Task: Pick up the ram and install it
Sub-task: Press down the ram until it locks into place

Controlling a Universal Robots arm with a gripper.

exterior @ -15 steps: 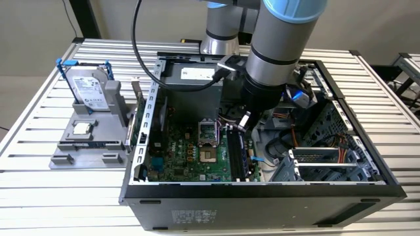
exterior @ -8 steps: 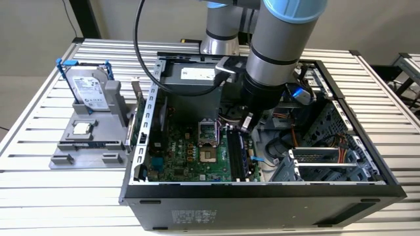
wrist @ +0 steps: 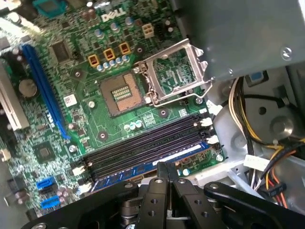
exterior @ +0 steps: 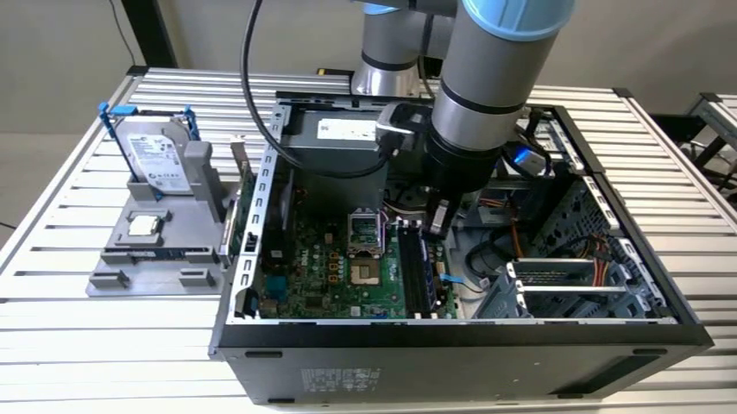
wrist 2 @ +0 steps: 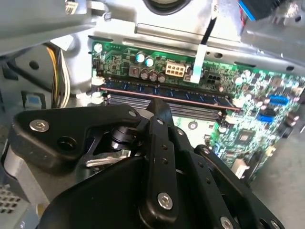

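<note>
Inside the computer case, clenched pincer pressing ram into motherboard slot

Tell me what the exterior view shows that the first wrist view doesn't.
Exterior view: the whole open computer case on the slatted table, and the grey holder with the hard drive on that view's left. First wrist view: the open, empty processor socket up close, with the gripper against the ram in the outermost slot. Both: the green motherboard and memory slots.
</note>
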